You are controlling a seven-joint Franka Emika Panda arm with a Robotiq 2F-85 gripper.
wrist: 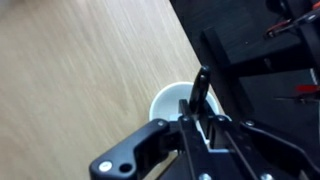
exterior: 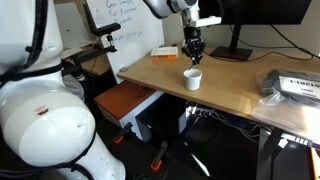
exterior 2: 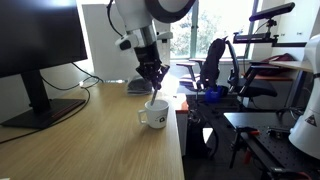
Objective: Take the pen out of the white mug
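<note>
The white mug (exterior: 192, 79) stands on the wooden desk near its edge, seen in both exterior views (exterior 2: 155, 116). My gripper (exterior 2: 152, 78) hangs right above it, fingers pointing down (exterior: 193, 56). The fingers are shut on the dark pen (exterior 2: 152, 97), whose lower end still reaches into the mug. In the wrist view the pen (wrist: 200, 88) sticks out between the fingers (wrist: 195, 122) over the mug's white rim (wrist: 163, 104).
A monitor on a dark base (exterior 2: 45, 110) stands behind the mug (exterior: 232, 54). A white-and-orange box (exterior: 165, 54) lies near the desk's far corner. A dark packet (exterior: 295, 86) lies at the other end. An office chair (exterior 2: 215, 65) stands beyond the desk edge.
</note>
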